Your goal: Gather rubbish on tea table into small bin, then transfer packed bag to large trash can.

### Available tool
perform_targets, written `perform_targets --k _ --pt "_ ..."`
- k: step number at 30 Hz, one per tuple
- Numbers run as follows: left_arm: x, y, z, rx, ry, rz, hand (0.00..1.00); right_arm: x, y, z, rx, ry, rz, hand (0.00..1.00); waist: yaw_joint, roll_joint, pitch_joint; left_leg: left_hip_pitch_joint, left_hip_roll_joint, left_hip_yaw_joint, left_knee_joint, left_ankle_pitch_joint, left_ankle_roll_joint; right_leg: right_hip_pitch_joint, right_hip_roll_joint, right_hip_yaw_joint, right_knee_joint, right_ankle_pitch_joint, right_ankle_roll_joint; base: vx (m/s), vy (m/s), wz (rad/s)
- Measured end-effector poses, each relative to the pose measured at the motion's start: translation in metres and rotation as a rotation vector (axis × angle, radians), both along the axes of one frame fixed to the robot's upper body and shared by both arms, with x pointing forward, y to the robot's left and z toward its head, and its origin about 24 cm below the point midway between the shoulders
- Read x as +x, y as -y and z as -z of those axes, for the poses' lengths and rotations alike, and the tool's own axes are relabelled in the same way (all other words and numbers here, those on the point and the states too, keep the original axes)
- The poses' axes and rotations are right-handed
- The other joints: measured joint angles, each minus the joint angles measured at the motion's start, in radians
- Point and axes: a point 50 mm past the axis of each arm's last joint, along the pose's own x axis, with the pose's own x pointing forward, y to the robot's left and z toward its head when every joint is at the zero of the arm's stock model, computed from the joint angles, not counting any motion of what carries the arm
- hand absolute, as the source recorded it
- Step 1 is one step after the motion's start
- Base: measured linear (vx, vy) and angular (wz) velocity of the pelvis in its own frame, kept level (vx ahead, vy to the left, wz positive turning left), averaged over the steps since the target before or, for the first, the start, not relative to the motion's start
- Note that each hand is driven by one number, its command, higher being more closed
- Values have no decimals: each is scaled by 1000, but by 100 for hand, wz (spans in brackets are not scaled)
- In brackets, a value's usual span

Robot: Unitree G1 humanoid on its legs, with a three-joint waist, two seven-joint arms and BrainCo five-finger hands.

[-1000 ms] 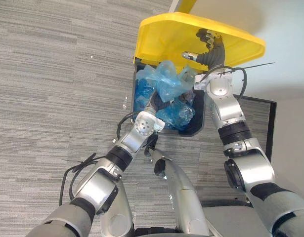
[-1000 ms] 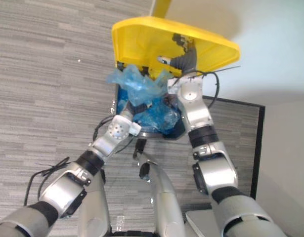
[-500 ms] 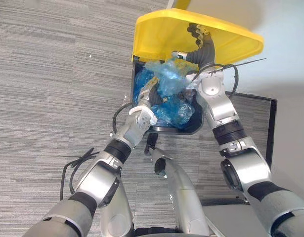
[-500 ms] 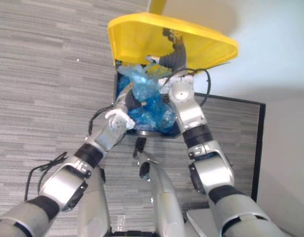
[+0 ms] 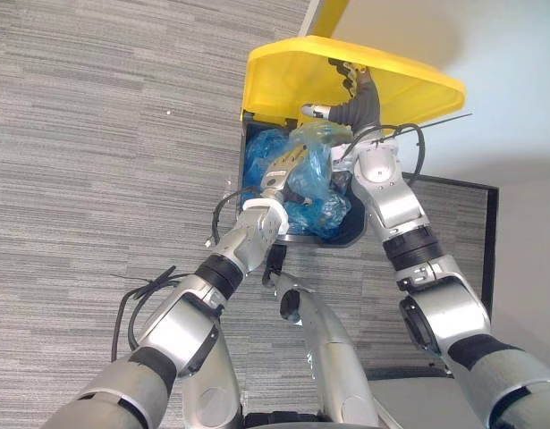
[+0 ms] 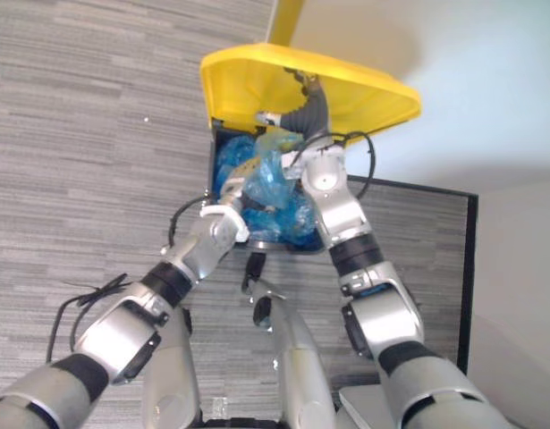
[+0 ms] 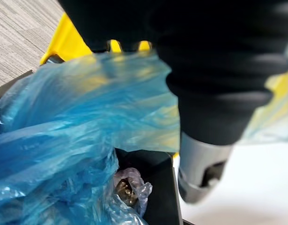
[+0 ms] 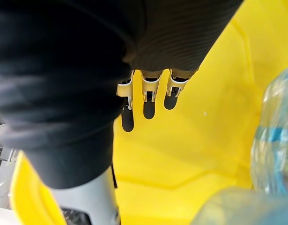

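The left hand (image 5: 276,174) reaches into the dark can (image 5: 358,229), sunk among blue plastic; it is open and grips nothing. The blue bag (image 5: 312,150) sits bunched at the can's mouth, rising above the rim. The right hand (image 5: 353,89) is released, its straight fingers (image 8: 149,102) pressed against the underside of the raised yellow lid (image 5: 283,76).

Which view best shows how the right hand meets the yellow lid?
The right wrist view: the right hand lays straight fingers against the yellow lid, seen close. Both eye views show that hand from afar, under the raised lid.
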Motion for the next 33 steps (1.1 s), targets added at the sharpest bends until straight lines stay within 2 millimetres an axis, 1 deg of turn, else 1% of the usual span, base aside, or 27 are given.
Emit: perform_targets --k 4,6,10,12,14,15,17,19,22,24,26,27,29,30,31,32,33 --pt "-4 8 7 55 -36 50 0 0 -3 2 -42 1 -2 0 1 3 -1 21 -4 15 -21 5 -2 6 -5 10 -1 0 -1 -45 -18 -4" --pt "-5 9 8 63 -42 59 0 0 -5 4 -64 -5 -8 0 -3 4 -1 35 -2 17 -31 8 -1 19 -4 9 -9 1 -1 -32 -18 0" --pt "-6 11 2 14 -29 73 0 0 -3 8 -69 -19 -5 0 2 22 -10 39 -5 17 -37 11 -1 21 -6 9 -10 1 -1 -41 -11 3" --pt "-7 10 -7 -33 -1 80 0 0 -1 16 -71 -40 -2 0 10 22 -10 50 -9 18 -52 18 -3 29 -9 9 -14 1 -1 -35 -14 6" --pt "-8 8 -14 -93 19 78 0 0 3 28 -76 -74 0 0 19 23 -11 66 -11 17 -68 25 -5 45 -9 7 -23 1 -1 -33 -22 7" --pt "-9 5 -18 -128 35 77 0 -1 5 34 -77 -92 5 0 22 31 -15 70 -15 14 -73 27 -6 52 -9 4 -28 1 -1 -39 -15 10" --pt "-12 -1 -17 -172 34 81 0 -1 6 40 -77 -105 7 0 23 35 -17 86 -25 16 -93 38 -5 61 -18 4 -31 1 -1 -33 -10 10" --pt "-18 -14 -7 -232 8 65 0 -2 10 51 -92 -133 24 0 26 36 -17 110 -34 15 -122 51 -6 81 -23 4 -43 1 -1 -23 -17 13" --pt "-27 -43 9 -352 -20 -8 0 1 27 80 -142 -236 84 0 42 37 -18 143 -41 15 -155 65 -4 110 -25 3 -57 0 0 -33 -25 8" --pt "-33 -71 18 -413 -27 -83 0 -1 42 103 -177 -315 133 0 50 37 -18 164 -45 14 -172 72 -6 126 -28 1 -61 -1 2 -31 -24 10" --pt "-44 -108 39 -475 -73 -205 0 -6 60 128 -163 -408 182 0 53 38 -18 199 -52 9 -197 79 0 154 -34 -3 -63 -13 19 -34 -19 13" --pt "-47 -116 44 -493 -84 -235 0 -7 64 132 -157 -420 194 0 53 38 -18 206 -55 9 -204 80 2 160 -36 -3 -64 -14 20 -37 -11 17" --pt "-69 -153 77 -560 -165 -390 0 -16 83 148 -167 -468 252 0 53 48 -31 227 -68 5 -229 88 15 184 -45 -5 -82 -17 24 -48 -2 15" --pt "-74 -159 83 -573 -182 -419 0 -17 86 150 -165 -475 260 0 54 49 -30 233 -71 5 -232 89 17 190 -46 -5 -84 -17 24 -30 3 6" --pt "-82 -169 95 -582 -211 -468 0 -18 89 154 -168 -491 267 0 56 52 -32 243 -72 5 -237 91 20 201 -47 -5 -89 -17 24 -17 12 5" --pt "-95 -183 116 -598 -274 -552 0 -21 94 163 -174 -522 277 0 57 59 -36 262 -72 3 -244 91 21 220 -46 -7 -95 -17 25 -16 14 3" --pt "-104 -191 130 -603 -318 -603 0 -23 95 166 -175 -533 277 0 59 61 -37 275 -72 4 -247 91 21 232 -46 -7 -96 -17 25 -23 22 4"
